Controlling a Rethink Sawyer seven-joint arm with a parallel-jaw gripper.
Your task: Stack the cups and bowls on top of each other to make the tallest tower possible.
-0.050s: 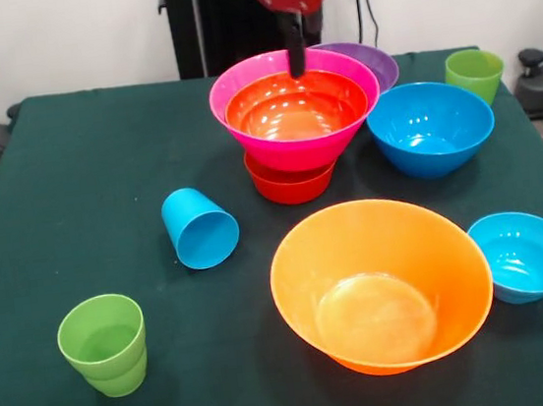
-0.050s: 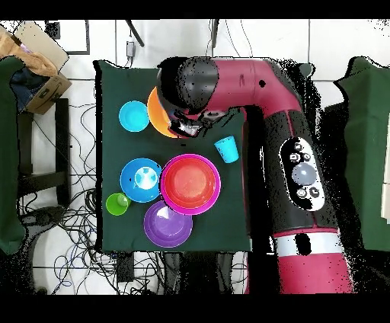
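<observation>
The tower is a large pink bowl [image 1: 342, 135] with a medium red-orange bowl [image 1: 290, 112] nested inside, resting on a small red-orange bowl [image 1: 290, 189]. My gripper [image 1: 296, 56] hangs high above the orange bowl's edge; its state does not show. A purple bowl [image 1: 378, 59] sits behind the tower and a blue bowl [image 1: 431, 126] to its right. A large orange bowl [image 1: 381, 284] and a small blue bowl [image 1: 525, 253] stand near the front. A sky blue cup [image 1: 200, 228] lies on its side. Green cups stand at the front left [image 1: 104, 344] and back right [image 1: 474, 72].
In the overhead view the red arm [image 2: 293, 152] reaches across the green table [image 2: 228, 221] and covers part of the orange bowl [image 2: 156, 114]. Pink bowl [image 2: 190, 183], purple bowl [image 2: 167, 223], blue bowl [image 2: 141, 180] and a green cup [image 2: 116, 203] cluster together. Cables lie around the table.
</observation>
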